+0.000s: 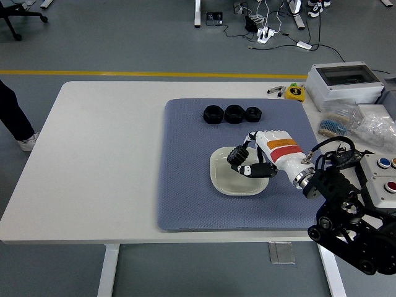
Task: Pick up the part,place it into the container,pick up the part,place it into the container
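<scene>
The right hand (246, 162), white-backed with black fingers, hangs over the pale, square, round-cornered shallow dish (220, 180) at the middle of the blue-grey textured mat (185, 185). Its fingers are curled around something small and dark, seemingly the little black toothed part, which they leave mostly in view. Three larger black ring-shaped parts (232, 114) sit in a row at the mat's far side, well apart from the dish.

3 black parts (232, 114) rowed on mat, cream container (223, 179) nearer
</scene>
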{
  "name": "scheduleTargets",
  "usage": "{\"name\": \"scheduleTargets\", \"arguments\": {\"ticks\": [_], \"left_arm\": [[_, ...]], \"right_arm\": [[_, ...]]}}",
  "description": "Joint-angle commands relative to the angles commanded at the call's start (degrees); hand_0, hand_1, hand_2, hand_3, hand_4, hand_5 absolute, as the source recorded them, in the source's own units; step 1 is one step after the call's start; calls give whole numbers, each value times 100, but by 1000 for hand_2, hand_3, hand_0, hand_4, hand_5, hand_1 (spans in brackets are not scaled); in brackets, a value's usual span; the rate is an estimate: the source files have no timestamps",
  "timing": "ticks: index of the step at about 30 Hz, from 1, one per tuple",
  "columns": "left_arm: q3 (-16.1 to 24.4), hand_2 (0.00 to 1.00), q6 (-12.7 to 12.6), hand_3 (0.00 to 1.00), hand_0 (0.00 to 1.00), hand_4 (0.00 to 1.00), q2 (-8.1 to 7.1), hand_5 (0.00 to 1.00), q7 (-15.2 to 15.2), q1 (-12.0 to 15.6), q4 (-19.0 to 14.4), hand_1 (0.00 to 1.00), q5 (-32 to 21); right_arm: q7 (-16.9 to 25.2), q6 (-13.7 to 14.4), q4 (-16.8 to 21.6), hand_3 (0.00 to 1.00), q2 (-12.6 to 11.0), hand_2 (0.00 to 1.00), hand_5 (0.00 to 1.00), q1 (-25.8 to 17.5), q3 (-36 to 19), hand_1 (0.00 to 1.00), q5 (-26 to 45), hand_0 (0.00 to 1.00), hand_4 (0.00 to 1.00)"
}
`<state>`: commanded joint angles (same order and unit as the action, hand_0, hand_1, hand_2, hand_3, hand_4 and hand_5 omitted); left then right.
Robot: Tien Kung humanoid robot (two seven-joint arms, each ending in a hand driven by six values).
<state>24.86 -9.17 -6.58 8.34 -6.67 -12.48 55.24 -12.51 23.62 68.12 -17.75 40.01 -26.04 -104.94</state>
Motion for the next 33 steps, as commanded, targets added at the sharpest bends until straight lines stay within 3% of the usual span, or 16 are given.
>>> {"name": "scheduleTargets", "arguments": {"ticks": [2,3,7,14,15,20,22,26,27,32,33], "left_arm": [[-13,740,-6,644,692,668,1,657,-2,1,-1,702,-30],[-26,739,-10,644,692,668,1,655,-5,1,-1,702,-50],[-35,739,-8,644,692,668,-2,655,-6,-2,-2,702,-58],[-5,739,-3,644,692,669,4,655,-3,2,2,703,-22],[-2,738,-4,644,693,670,6,657,-3,2,3,704,-19],[1,738,-10,644,693,670,8,657,-6,-1,5,704,-23],[10,738,-6,644,693,669,8,654,-3,-2,5,703,-3],[17,738,-6,644,693,669,10,654,4,-3,4,703,10],[20,738,-7,644,693,669,11,655,5,-1,4,704,12],[30,738,-12,644,693,669,18,655,10,8,5,704,19],[40,739,-11,644,692,668,20,655,13,12,5,703,31]], "right_arm": [[-50,-75,-20,853,12,286,698,23,15,119,20,77,998],[-66,-141,-34,953,11,327,791,30,15,115,6,72,998],[-58,-219,-79,953,-7,327,791,10,-30,115,-11,72,998],[-57,7,-35,971,-79,359,801,-54,-257,119,-28,71,998],[-60,51,-38,910,-85,357,799,-58,-305,119,-36,68,998],[-53,160,-106,910,-117,357,799,-52,-502,119,-51,68,998],[-37,209,-209,851,-121,358,772,-29,-541,140,-53,103,998],[25,330,-539,851,-116,358,772,-14,-623,140,-48,103,998],[40,373,-633,789,-116,386,716,-24,-656,212,-56,153,998],[108,525,-1036,789,-136,386,716,-89,-809,212,7,153,998],[117,532,-1088,746,-141,402,700,-96,-817,219,32,172,998]]}}
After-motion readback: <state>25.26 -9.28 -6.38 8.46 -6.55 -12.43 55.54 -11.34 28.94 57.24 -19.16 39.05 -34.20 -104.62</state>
